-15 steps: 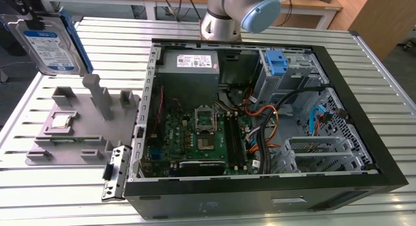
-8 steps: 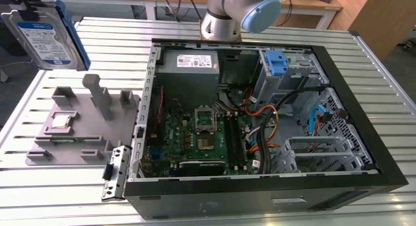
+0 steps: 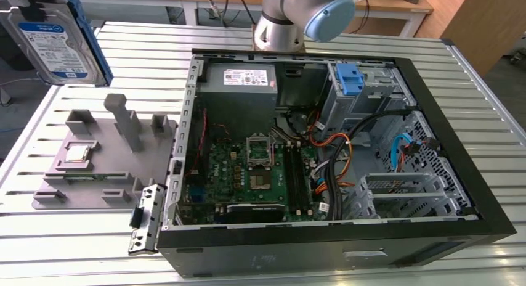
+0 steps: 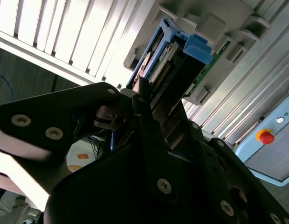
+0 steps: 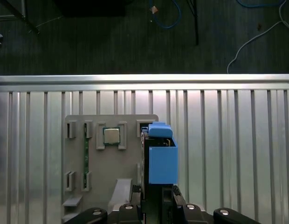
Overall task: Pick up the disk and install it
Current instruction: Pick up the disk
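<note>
Disk (image 3: 51, 45) is up in the air at the exterior view's far left, well clear of the desk (image 3: 82, 249), label face showing. End effector (image 5: 158, 198) is clamped on it. In both wrist views black fingers (image 4: 151, 140) sit either side of the drive, seen edge-on, pinching across its thin dimension.

I read it as dense for its size, fully rigid and shock-sensitive, with no flex to absorb a bump. Metal shell and glossy label look slick. I'd trust the blue bracket (image 5: 162, 161) more for purchase: moulded plastic, probably slight give. Connector end (image 4: 158, 70) is exposed; I'd keep off it.

Beyond the held drive lies a grey fixture tray (image 5: 112, 172), matte, with slots and posts, and a processor chip (image 5: 111, 136) seated in one pocket. Desk is ribbed metal slats, hard and reflective.

On the exterior view's right is the open computer case (image 3: 462, 144): black sheet-metal walls, green motherboard (image 3: 238, 175), loose cables, and a drive cage with a blue latch (image 3: 349, 79).
</note>
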`<state>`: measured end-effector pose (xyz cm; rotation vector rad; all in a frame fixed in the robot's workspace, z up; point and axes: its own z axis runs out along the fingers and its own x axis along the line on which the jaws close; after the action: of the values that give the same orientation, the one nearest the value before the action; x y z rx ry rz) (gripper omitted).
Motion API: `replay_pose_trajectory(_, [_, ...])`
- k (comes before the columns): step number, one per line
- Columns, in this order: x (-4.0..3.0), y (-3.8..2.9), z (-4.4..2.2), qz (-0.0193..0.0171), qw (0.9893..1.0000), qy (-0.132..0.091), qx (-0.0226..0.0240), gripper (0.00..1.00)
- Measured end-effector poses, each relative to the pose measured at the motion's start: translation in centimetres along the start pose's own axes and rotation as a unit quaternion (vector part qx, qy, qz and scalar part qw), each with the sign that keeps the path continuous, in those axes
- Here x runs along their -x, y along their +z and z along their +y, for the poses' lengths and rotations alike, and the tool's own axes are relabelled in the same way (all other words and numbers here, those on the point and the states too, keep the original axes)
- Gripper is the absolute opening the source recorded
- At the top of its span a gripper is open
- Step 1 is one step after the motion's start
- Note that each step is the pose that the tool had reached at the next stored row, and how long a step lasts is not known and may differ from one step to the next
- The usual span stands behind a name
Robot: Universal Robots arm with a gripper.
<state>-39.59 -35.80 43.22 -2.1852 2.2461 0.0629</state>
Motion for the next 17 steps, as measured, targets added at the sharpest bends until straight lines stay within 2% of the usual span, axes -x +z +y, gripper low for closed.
replay_pose_trajectory(8, [0.0, -0.15, 0.01, 0.0001, 1.0, 0.0, 0.0002, 0.35])
replay_pose_trajectory(17, [0.05, -1.53, 0.04, 0.0003, 1.0, 0.0, 0.0, 0.35])
